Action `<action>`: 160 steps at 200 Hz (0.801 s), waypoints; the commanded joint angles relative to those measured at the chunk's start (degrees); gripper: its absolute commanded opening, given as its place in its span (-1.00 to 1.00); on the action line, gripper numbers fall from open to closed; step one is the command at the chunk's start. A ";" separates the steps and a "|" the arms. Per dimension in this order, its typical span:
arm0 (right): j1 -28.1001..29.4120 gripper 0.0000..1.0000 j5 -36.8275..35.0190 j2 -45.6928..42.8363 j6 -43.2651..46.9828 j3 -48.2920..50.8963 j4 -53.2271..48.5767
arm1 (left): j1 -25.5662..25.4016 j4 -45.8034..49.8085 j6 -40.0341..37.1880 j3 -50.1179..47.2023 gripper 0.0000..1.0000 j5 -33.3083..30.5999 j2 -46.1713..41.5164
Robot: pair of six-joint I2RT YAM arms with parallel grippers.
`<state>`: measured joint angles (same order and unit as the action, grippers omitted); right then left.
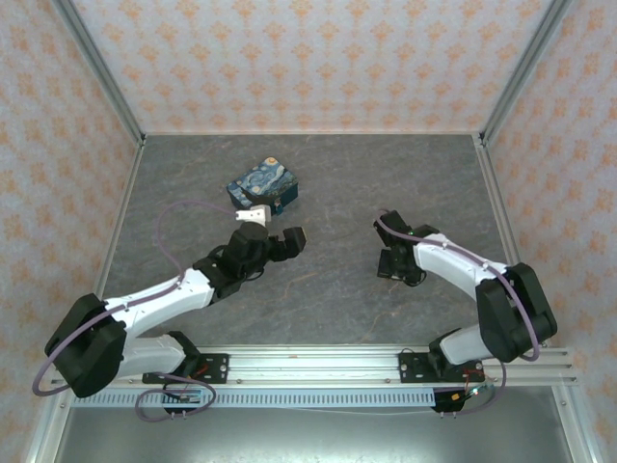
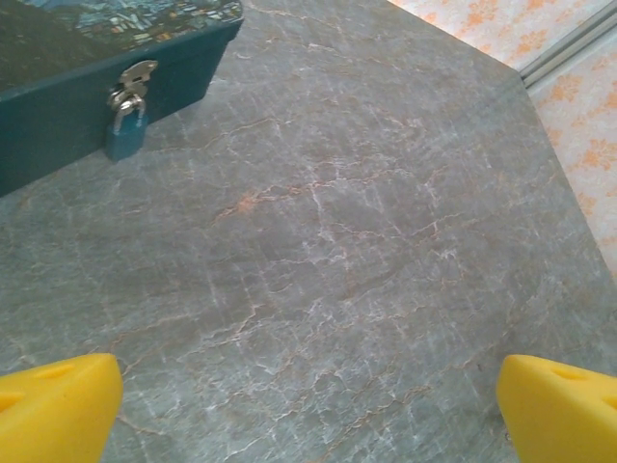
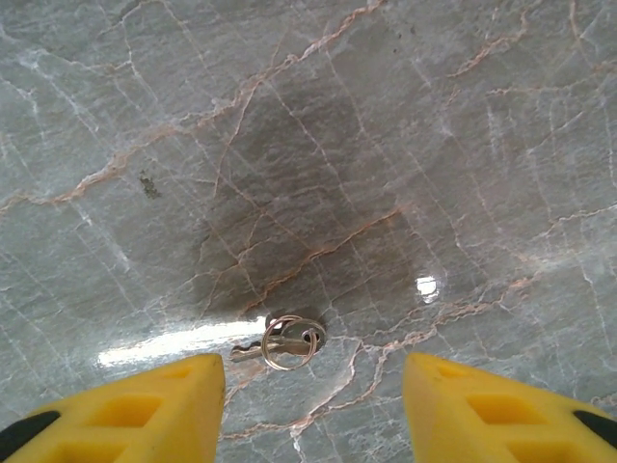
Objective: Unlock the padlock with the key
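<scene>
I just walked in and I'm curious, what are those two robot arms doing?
The right hand is low over the table. Its yellow fingers are apart on either side of the key, which lies flat on its ring, not gripped. The left hand is wide open and empty, facing the padlock that hangs on the latch of the blue box. Nothing is unlocked yet.

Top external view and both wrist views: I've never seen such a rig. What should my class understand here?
Two robot arms stand at a grey table's near edge. The top picture looks down on them; the others come from a camera on each wrist, so the yellow shapes are gripper fingers. A blue patterned box carries a small teal padlock on its hasp. The key, on a ring, lies on the table just ahead of the right gripper's open fingers. The left gripper is open too. Nothing is held.
</scene>
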<state>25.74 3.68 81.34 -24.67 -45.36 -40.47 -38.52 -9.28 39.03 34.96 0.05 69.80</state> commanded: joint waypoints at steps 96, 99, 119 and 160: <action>0.26 -0.28 -0.87 7.22 0.77 -3.63 -0.54 | -0.76 0.26 -0.27 3.97 1.00 -0.14 1.27; 0.29 -0.29 -0.83 7.31 0.76 -3.60 -0.56 | -0.76 0.33 -0.34 4.02 1.00 -0.14 1.30; 0.29 -0.34 -0.68 7.86 0.90 -3.51 -0.34 | -0.85 0.72 -0.35 4.30 1.00 -0.14 1.28; 0.33 -0.46 -0.02 8.44 0.85 -2.89 -0.04 | -0.84 1.20 -0.09 4.50 1.00 -0.27 1.30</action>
<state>25.74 4.01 88.84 -24.01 -47.75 -40.32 -39.00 -9.65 39.03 37.85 0.21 70.67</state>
